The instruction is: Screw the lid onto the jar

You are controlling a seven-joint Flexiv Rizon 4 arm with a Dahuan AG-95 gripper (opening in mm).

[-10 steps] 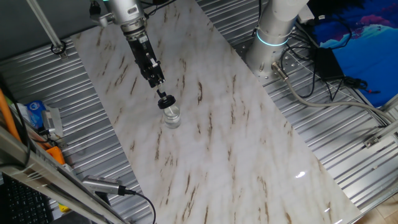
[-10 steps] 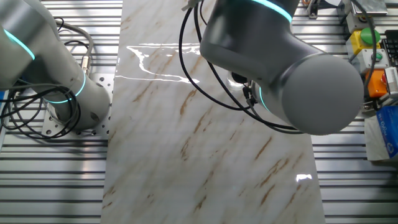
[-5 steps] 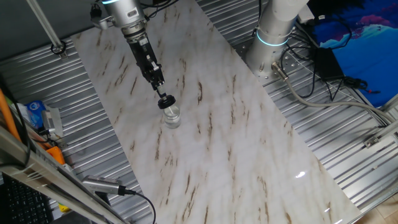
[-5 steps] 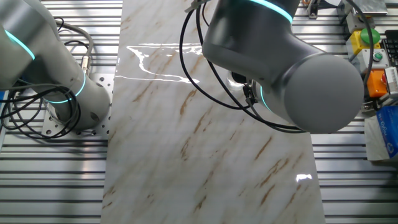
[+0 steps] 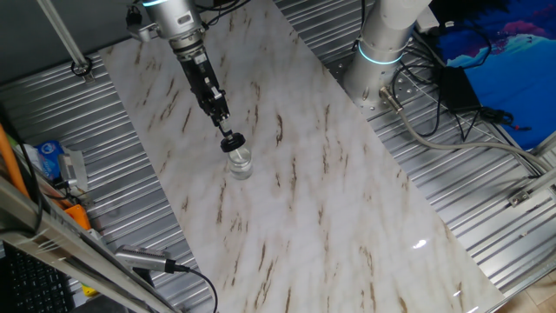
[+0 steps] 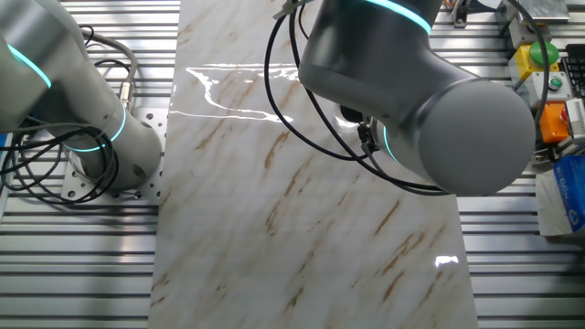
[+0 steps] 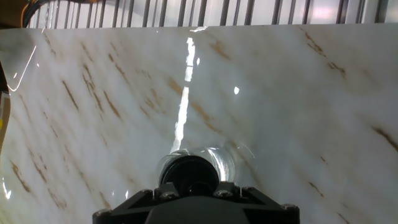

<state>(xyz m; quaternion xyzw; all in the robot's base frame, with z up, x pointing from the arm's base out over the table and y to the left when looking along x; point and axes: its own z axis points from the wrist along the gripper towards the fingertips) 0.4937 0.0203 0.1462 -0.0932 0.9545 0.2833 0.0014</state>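
- At the table's far end in one fixed view, the gripper (image 5: 229, 137) is seen slanting down onto the lid (image 5: 233, 143), which sits on top of the jar (image 5: 239, 163). Fingertips are too small to resolve; whether the lid is clenched or merely touched cannot be told.
- From the hand view, the gripper (image 7: 194, 190) fills the lower edge, with the lid (image 7: 189, 175) directly beyond it and the jar (image 7: 222, 163) showing as a clear glass rim around it. The jaws themselves are hidden by the housing.
- Risk judged: cross-threading. The approach is tilted in the fixed view, so if the lid is not seated level, the thread could bind when turned.
- Risk judged: the jar is held by nothing but the marble table (image 5: 304, 174). Torque through the lid could spin or slide the jar on the smooth top instead of tightening.
- Risk judged: tipping. Side load from a slanted tool on a small, light jar could topple it.
- Risk judged: slip on the lid if grip is light; rotation would then be lost.
- Nothing of the work is shown in the other fixed view, where the arm (image 6: 420, 100) blocks the spot.
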